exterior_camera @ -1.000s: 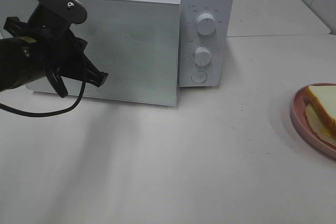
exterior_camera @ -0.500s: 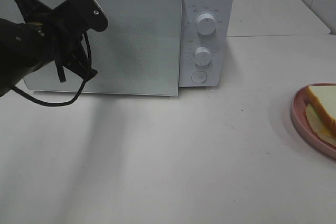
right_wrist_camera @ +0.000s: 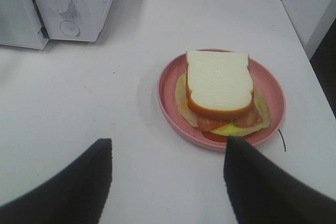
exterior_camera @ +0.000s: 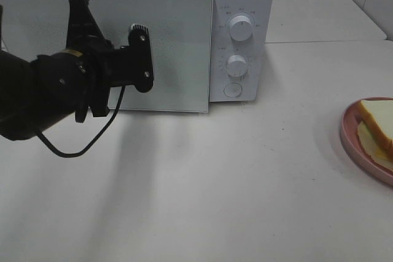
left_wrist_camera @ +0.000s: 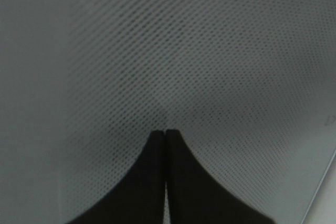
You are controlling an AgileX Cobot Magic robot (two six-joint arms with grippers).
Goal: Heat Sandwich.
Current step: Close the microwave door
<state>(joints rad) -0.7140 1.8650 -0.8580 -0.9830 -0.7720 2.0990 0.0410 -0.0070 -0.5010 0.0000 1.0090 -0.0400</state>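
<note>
One sandwich (right_wrist_camera: 218,83) lies on the pink plate (right_wrist_camera: 169,85).

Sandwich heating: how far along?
Early stage. Nothing looks finished: the sandwich sits on the pink plate, outside the microwave. In hand: the left pincer, shut, points at the microwave door, which looks closed or nearly so. The right pincer is open, near the plate, holding nothing. Left: get the door open, put the sandwich in, close up, set the knobs.
</note>
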